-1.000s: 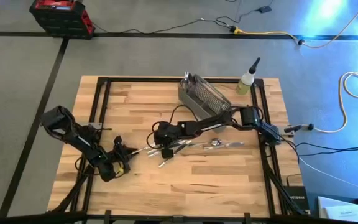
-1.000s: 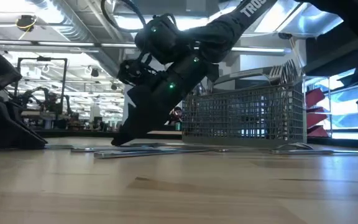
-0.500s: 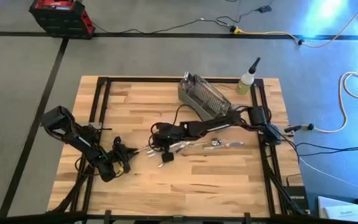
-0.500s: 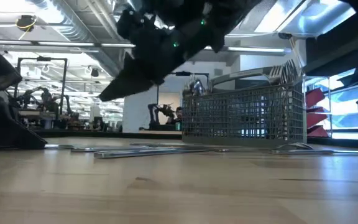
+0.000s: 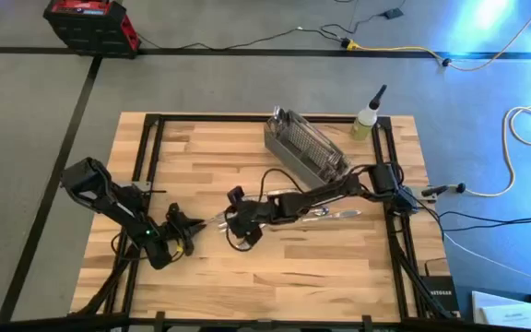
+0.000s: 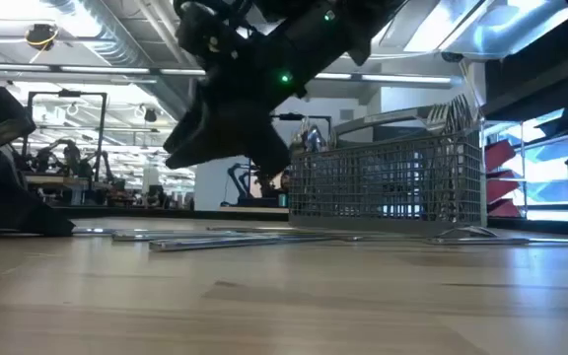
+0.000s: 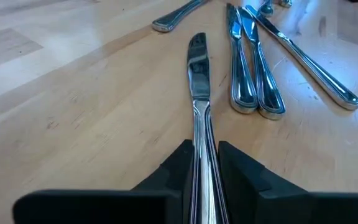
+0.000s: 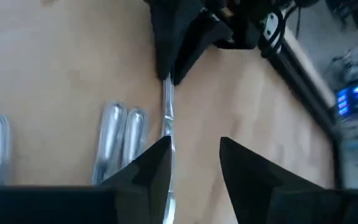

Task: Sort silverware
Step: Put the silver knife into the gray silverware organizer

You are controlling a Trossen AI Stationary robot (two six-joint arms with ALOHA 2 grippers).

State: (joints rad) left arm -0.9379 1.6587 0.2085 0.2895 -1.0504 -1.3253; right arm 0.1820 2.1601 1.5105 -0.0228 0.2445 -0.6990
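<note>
A pale wooden table with a dark frame stands on a grey floor, cables trailing across the upper and right parts of the high view. A gray wire-mesh basket sits tilted in the upper middle of the table with some handles standing up at its far end; in the low view it fills the right half of the frame. A small bottle stands near the table's upper right corner.

The silverware lies loose on the wood in the centre of the high view, just below the basket; in the low view it shows as thin flat strips on the table surface at centre left.

The left gripper is low at the lower left of the high view, its fingers pinching the handle of a single knife that points toward the scattered pieces. Two more handles lie side by side just beside it.

The right gripper reaches from the right edge to the middle of the table, and hangs clear above the wood in the low view. Its fingers are spread apart with nothing between them, above the same knife.
</note>
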